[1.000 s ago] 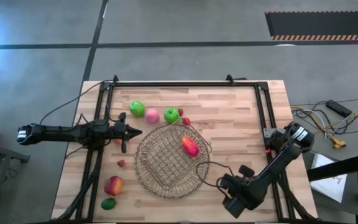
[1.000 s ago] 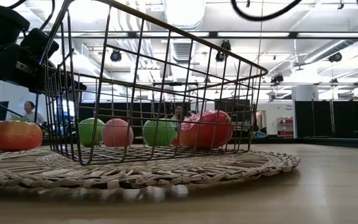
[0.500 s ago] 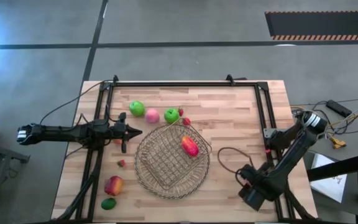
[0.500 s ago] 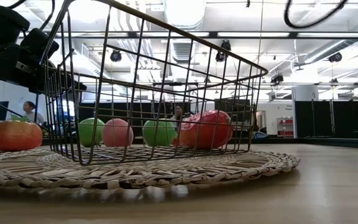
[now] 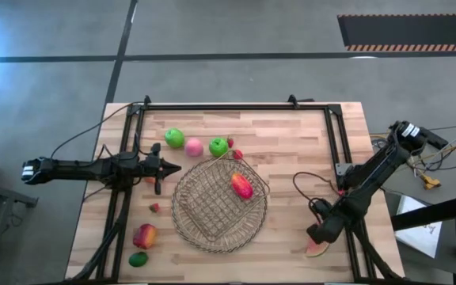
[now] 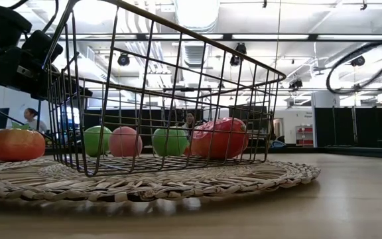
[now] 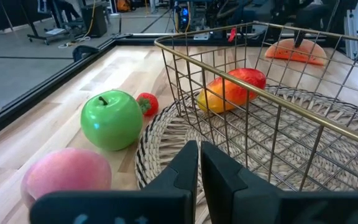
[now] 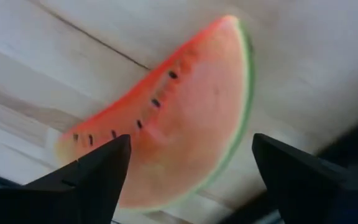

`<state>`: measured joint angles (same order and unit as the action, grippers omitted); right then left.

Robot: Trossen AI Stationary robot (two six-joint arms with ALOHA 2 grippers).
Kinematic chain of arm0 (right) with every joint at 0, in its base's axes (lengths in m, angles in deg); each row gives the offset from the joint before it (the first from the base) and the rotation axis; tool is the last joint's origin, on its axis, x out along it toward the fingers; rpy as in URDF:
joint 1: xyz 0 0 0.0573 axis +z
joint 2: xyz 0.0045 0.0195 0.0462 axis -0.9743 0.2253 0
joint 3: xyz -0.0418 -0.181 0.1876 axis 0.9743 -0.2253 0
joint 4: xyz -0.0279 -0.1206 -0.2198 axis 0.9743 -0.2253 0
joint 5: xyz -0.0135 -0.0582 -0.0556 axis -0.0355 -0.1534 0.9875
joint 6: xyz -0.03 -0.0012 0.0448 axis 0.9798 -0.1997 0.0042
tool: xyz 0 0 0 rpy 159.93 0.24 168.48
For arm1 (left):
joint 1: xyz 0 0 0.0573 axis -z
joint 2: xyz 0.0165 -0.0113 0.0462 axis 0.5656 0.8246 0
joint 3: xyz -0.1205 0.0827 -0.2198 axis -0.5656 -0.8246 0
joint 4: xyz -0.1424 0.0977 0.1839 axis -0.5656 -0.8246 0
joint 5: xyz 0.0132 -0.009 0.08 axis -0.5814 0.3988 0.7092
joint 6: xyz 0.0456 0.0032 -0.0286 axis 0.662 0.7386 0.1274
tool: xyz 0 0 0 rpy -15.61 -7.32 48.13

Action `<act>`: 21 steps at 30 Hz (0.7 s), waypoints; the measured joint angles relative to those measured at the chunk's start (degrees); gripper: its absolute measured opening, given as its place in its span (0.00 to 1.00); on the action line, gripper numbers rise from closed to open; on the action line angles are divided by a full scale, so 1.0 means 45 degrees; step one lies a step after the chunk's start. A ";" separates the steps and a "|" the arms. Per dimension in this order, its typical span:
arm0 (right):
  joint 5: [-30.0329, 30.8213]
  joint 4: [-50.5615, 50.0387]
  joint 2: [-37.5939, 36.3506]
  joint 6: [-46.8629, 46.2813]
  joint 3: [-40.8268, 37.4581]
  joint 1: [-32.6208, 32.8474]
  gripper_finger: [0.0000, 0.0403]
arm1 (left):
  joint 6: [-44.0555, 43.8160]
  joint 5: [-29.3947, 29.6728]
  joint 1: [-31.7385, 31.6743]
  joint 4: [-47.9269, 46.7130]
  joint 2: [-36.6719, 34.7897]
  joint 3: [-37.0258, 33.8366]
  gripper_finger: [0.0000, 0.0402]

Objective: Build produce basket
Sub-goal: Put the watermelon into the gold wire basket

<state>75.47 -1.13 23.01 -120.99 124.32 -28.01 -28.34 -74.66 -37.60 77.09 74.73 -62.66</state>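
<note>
While my left claw waits at nine o'clock of the table, fingers pressed together on nothing, just beside the round mat, I start my reading there. Near it at seven o'clock lie a red-yellow fruit and the lime, with a strawberry between them and the arm. At eleven o'clock sit a green apple, the peach and a second green apple, all outside the basket. The basket stands on the mat at the centre and holds only the mango.

Further right, at five o'clock, my right claw hovers over the watermelon slice, fingers spread wide on either side of it, not yet gripping.

My worry is that slice: it lies well in from the edge of the table, inside the frame rail. If I close off-centre, I judge the wedge could squirt sideways. The thin curved rind gives the fingers little to bite, so it may tip or slip during the lift.
</note>
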 joint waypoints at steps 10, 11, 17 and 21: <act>0.0485 0.2618 0.0144 -0.0117 -0.1818 0.0005 0.57 | 0.0000 0.0000 0.0002 0.0002 0.0000 0.0000 0.01; 0.0616 0.2683 0.0144 -0.0088 -0.1879 0.0005 0.54 | 0.0001 0.0001 0.0002 0.0005 0.0000 0.0000 0.01; 0.1005 0.2694 0.0163 0.0283 -0.1987 0.0000 0.36 | 0.0002 0.0002 -0.0002 0.0004 0.0000 0.0000 0.01; 0.1482 0.2723 0.0144 0.0420 -0.1987 0.0000 0.31 | 0.0005 0.0000 -0.0002 0.0005 0.0000 0.0000 0.01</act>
<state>82.14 11.12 23.66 -119.10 115.38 -28.01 -28.32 -74.66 -37.61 77.11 74.73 -62.66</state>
